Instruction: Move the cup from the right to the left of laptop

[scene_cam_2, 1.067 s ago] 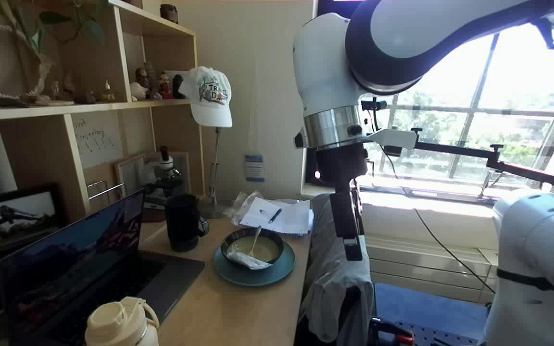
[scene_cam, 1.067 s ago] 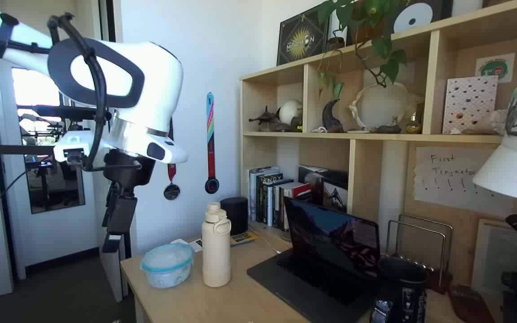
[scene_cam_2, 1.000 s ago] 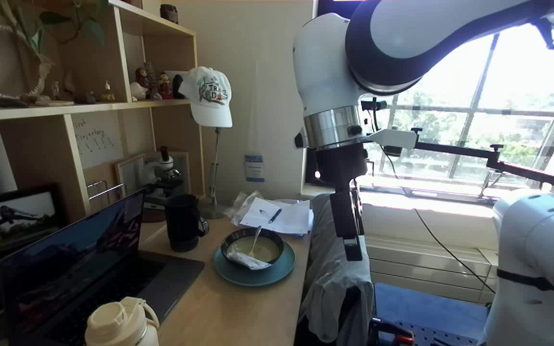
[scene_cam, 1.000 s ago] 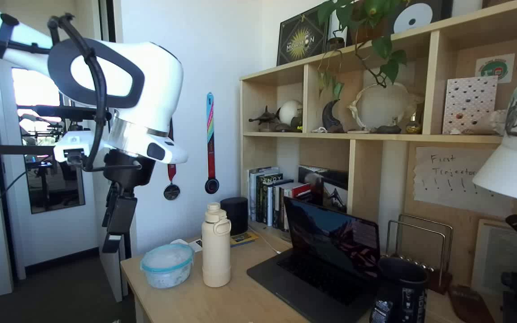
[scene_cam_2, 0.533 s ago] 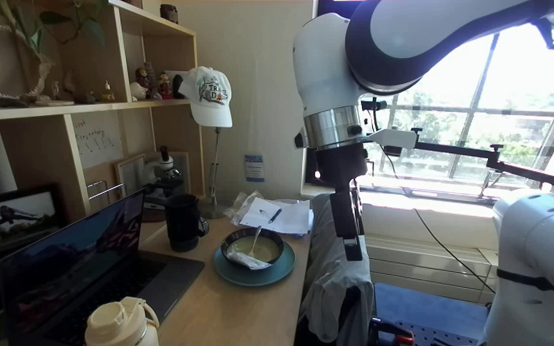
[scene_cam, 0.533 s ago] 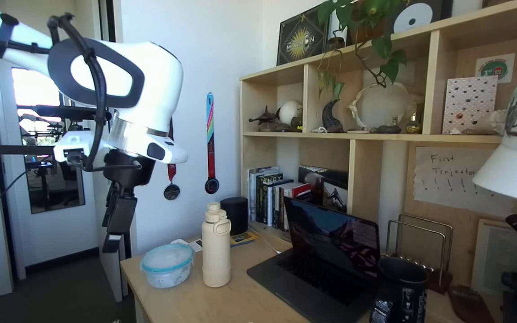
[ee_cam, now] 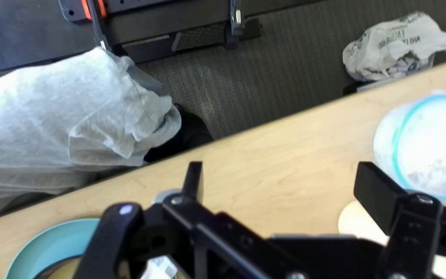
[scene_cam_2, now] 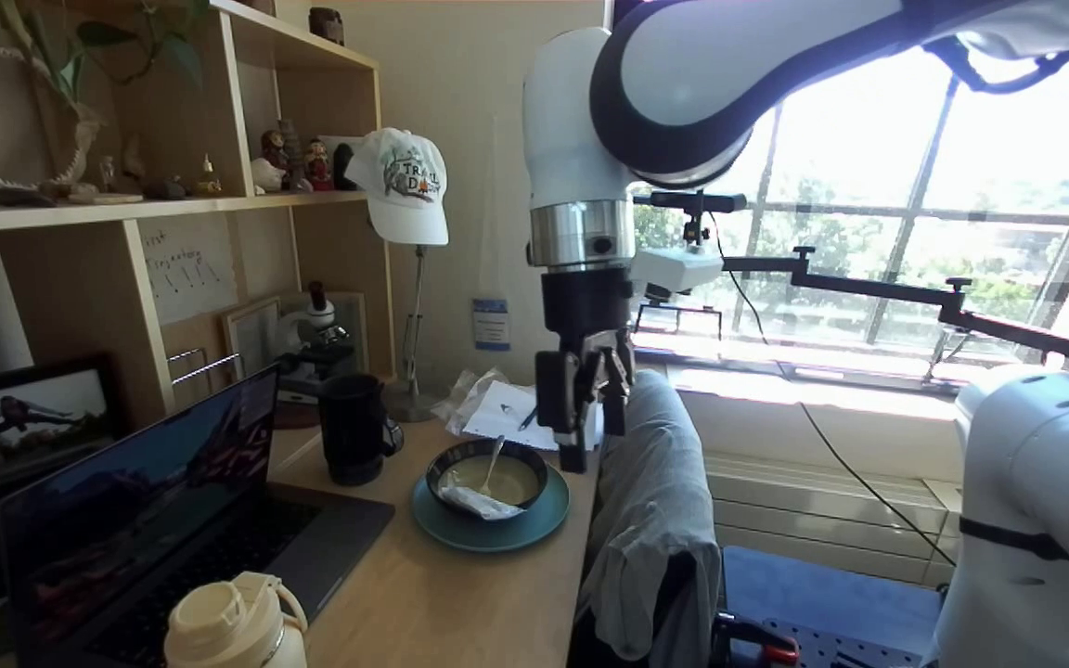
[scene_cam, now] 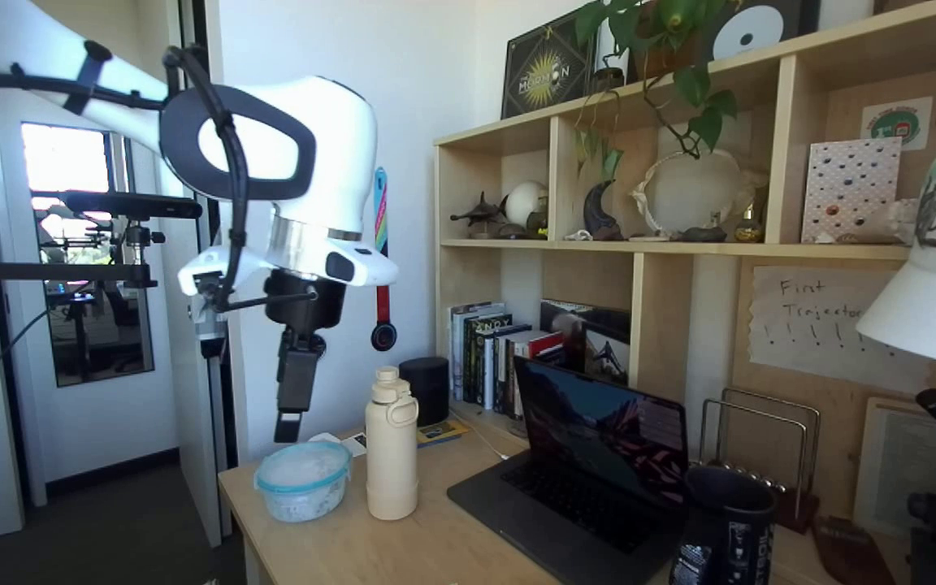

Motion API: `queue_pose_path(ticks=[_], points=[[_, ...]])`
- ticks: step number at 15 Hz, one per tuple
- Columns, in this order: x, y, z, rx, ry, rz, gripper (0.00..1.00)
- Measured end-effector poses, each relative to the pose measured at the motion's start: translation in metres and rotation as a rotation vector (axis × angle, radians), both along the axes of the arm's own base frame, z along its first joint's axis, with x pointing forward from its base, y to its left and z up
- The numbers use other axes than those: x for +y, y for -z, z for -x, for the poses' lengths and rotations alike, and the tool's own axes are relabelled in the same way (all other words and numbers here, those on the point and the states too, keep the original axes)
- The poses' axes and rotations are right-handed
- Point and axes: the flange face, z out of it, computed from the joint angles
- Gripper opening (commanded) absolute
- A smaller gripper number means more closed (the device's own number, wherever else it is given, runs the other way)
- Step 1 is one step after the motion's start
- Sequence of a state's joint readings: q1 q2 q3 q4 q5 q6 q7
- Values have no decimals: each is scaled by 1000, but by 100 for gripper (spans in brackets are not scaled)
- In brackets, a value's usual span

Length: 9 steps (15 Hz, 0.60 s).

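Observation:
The black cup (scene_cam_2: 354, 431) stands upright on the desk behind the right end of the black laptop (scene_cam_2: 154, 501). Both also show in an exterior view, the cup (scene_cam: 728, 528) beside the laptop's right side (scene_cam: 590, 487). My gripper (scene_cam_2: 595, 445) hangs fingers down above the desk edge, higher than the cup and well apart from it. In the wrist view my gripper (ee_cam: 279, 174) is wide open, with desk, part of the cream bottle and the laptop's edge between its fingers (ee_cam: 379, 195). The cup does not show in the wrist view.
A cream bottle (scene_cam: 392, 455) stands left of the laptop, with a light blue bowl (scene_cam: 303, 479) beyond it. A dark bowl with a spoon on a teal plate (scene_cam_2: 548, 520) sits near the cup. A cloth-covered chair (scene_cam_2: 650, 520) adjoins the desk edge. Shelves (scene_cam: 537, 244) stand behind.
The arm and gripper have swung in toward the desk, and the gripper hangs straighter and is turned, with both fingers showing apart. The cup, laptop and other desk things have not moved.

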<state>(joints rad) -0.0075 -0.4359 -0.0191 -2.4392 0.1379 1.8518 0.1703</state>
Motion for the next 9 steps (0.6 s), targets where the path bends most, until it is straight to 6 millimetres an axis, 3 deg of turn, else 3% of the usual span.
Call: queue_pose_path(ticks=[5, 9], points=[[-30, -18, -79, -109, 184, 23, 100], [-55, -37, -129, -171, 299, 37, 100]])
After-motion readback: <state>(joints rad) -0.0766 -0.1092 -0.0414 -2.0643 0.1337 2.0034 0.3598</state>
